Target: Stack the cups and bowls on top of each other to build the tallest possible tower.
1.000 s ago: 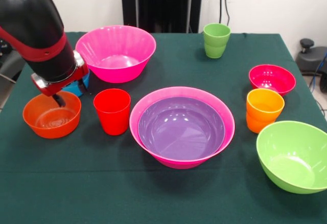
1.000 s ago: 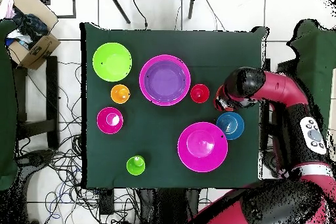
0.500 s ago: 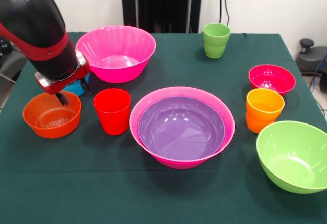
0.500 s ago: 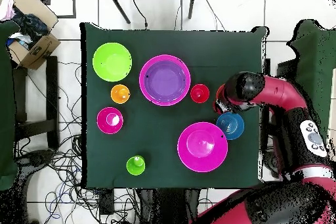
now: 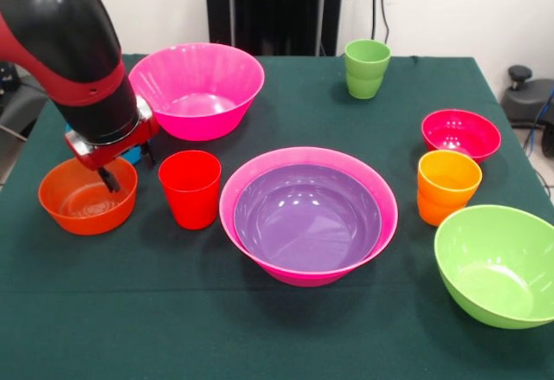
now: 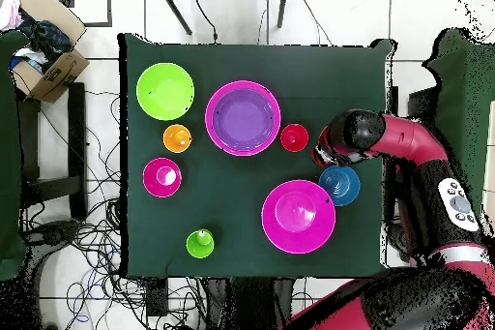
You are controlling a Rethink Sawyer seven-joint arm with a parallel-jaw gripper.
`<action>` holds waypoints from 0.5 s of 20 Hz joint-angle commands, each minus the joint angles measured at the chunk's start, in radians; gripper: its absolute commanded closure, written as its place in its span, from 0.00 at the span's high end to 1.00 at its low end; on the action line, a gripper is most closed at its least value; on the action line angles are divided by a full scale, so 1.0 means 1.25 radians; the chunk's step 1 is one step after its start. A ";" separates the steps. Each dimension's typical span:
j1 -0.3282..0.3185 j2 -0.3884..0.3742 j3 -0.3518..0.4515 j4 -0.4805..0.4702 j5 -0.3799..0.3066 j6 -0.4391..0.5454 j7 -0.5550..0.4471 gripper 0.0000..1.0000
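Note:
My gripper hangs at the table's left, dipping into the far right side of the small orange-red bowl. The arm hides that bowl in the overhead view, where the gripper sits between the red cup and the blue bowl. The red cup stands just right of the orange-red bowl. The tower is a purple bowl nested in a large hot-pink bowl at the centre. The blue bowl is mostly hidden behind the arm.
A second hot-pink bowl stands behind the red cup. A lime green cup is at the far side. A crimson bowl, an orange cup and a large lime green bowl line the right.
The arm has shifted slightly to the right in the front view, toward the red cup. The gripper stays in the orange-red bowl. No bowl or cup has moved.

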 commanded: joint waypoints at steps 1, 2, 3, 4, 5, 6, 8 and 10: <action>0.015 -0.017 0.033 0.040 -0.036 -0.069 -0.086 1.00; 0.014 -0.017 0.032 0.041 -0.037 -0.074 -0.085 1.00; 0.014 -0.016 0.030 0.042 -0.039 -0.078 -0.084 1.00; 0.014 -0.016 0.029 0.042 -0.040 -0.081 -0.084 1.00; 0.015 -0.015 0.027 0.042 -0.042 -0.084 -0.083 1.00; 0.015 -0.016 0.026 0.042 -0.044 -0.088 -0.082 1.00; 0.015 -0.016 0.022 0.041 -0.049 -0.097 -0.081 1.00; 0.019 -0.010 0.019 0.036 -0.055 -0.107 -0.081 1.00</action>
